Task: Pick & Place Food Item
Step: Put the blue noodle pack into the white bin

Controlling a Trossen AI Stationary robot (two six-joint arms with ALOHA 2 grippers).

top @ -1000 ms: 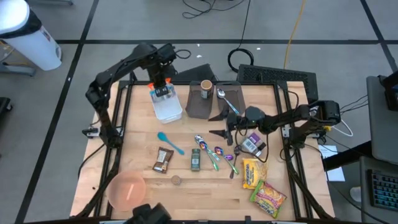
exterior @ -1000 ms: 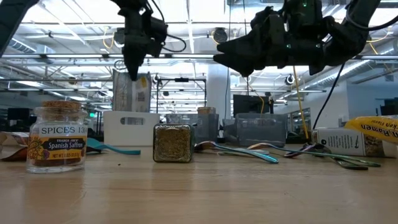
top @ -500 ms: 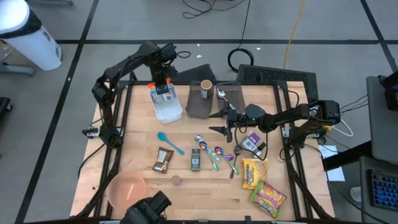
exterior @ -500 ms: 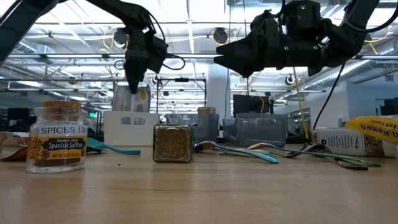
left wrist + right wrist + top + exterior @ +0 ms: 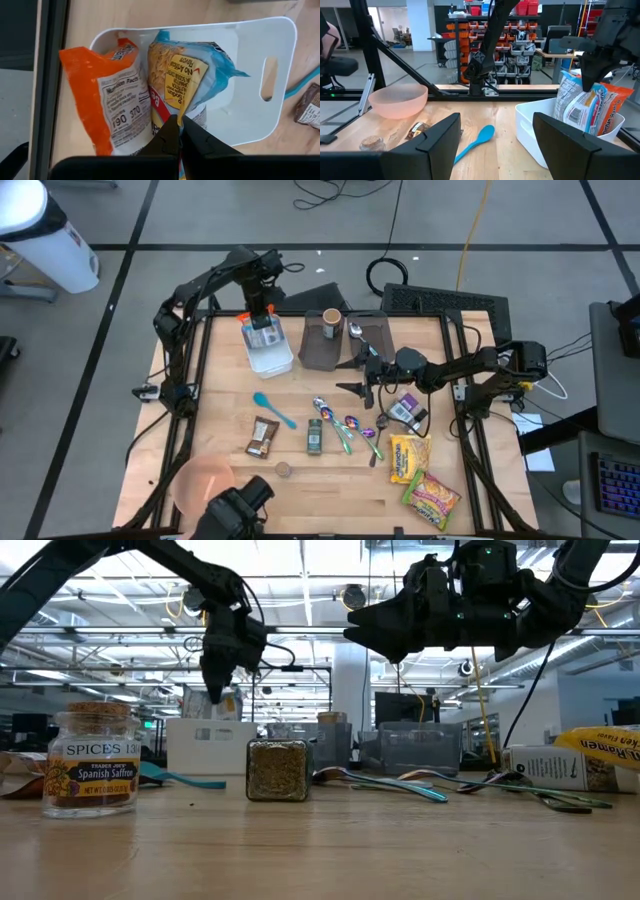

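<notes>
Near edge of tabletop [image 5: 330, 490]: pink bowl [image 5: 203, 483], saffron jar [image 5: 91, 759], herb jar [image 5: 277, 770]. Right of these, two ramen packs [image 5: 420, 478] lie flat; you still have those to move, by the look of it.

Mid-tabletop: snack bar [image 5: 263, 437], blue spoon [image 5: 273, 409], loose cutlery [image 5: 345, 425]. Right gripper [image 5: 366, 379] hangs above tabletop w/ jaws spread, nothing between them; treat as waiting.

Far side: white bin [image 5: 250, 100] near far-left corner. Left gripper [image 5: 180, 137] sits over it, jaws pressed together on the top edge of the blue noodle pack [image 5: 180, 75]. Pack stands on end inside bin, beside an orange pack [image 5: 102, 100] already in there.

Status: placement nearly done; release not yet made. Pack is soft crinkled film w/ yellow label; expect it to lean on orange pack once let go.
</notes>
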